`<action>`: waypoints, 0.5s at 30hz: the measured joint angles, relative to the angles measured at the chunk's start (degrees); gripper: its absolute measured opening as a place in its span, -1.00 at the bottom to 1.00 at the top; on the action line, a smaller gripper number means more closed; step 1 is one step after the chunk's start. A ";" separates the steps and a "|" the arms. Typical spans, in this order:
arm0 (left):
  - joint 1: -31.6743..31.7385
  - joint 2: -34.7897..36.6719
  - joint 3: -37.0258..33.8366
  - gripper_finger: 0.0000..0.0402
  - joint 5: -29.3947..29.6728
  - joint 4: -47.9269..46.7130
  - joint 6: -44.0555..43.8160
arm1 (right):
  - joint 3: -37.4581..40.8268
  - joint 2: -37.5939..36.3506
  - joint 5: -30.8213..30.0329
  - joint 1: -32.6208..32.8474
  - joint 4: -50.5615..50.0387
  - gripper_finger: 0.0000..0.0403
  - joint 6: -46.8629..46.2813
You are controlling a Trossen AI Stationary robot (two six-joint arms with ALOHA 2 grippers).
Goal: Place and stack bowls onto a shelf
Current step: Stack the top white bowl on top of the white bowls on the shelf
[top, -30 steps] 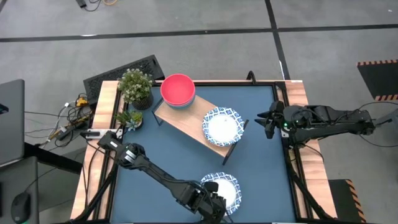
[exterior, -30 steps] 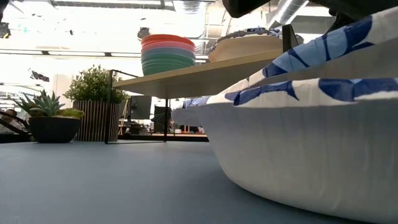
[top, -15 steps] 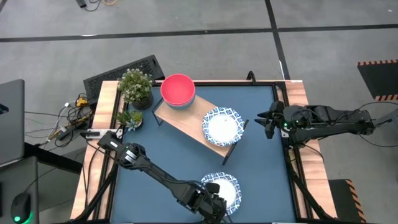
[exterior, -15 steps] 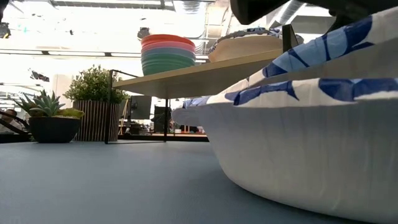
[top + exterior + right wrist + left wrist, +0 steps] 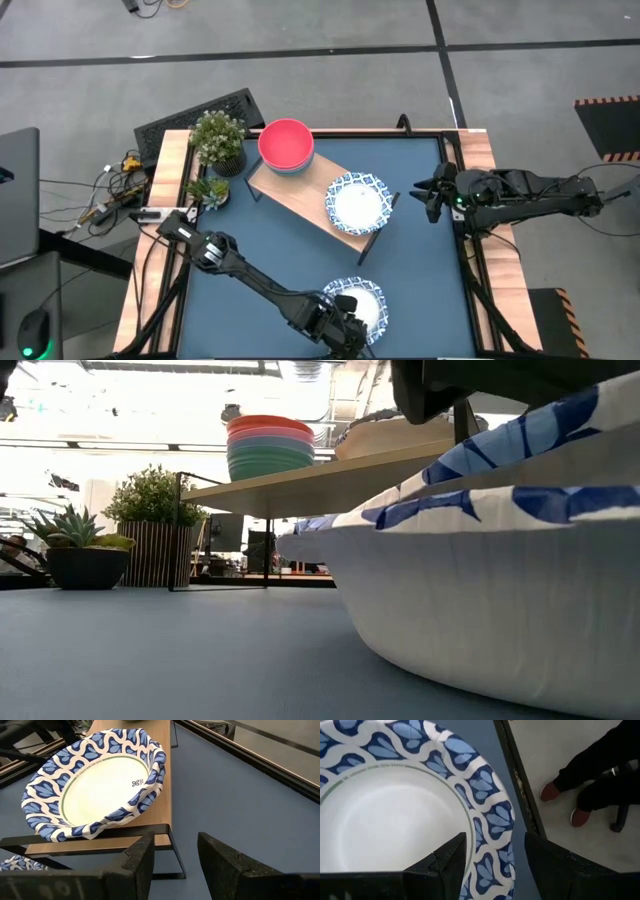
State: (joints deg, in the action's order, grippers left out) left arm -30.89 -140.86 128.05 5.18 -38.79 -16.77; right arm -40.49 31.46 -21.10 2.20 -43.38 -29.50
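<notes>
The left pincer [image 5: 492,865], fingers half open, straddles the near rim of a blue-patterned bowl [image 5: 360,303] on the dark worktop [image 5: 280,245]; 1 finger [image 5: 451,862] sits inside, the other outside. The bowl looks paper-light and bendy, best pinched at the rim. The right pincer [image 5: 428,190], also half open, waits beside the shelf [image 5: 295,195].

The blue table [image 5: 290,240] carries the shelf [image 5: 295,195], two potted plants [image 5: 218,138] and white bowls [image 5: 360,300].
</notes>
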 joint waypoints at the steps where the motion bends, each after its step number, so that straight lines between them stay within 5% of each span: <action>1: 0.00 0.00 0.00 -0.08 0.01 -0.11 -0.23 | 0.00 0.00 0.00 0.00 -0.03 -0.12 0.00; 7: -0.01 0.00 -0.01 -0.16 -0.42 -0.24 -0.44 | 0.00 0.00 0.00 0.00 0.00 -0.12 0.04; 15: 0.16 0.00 -0.02 -0.61 -1.80 -1.10 -3.47 | 0.00 0.00 0.02 0.00 -0.04 -0.12 0.15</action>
State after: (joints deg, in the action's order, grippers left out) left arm -30.74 -140.86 128.03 3.38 -39.89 -20.24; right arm -40.49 31.46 -21.08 2.20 -43.42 -29.34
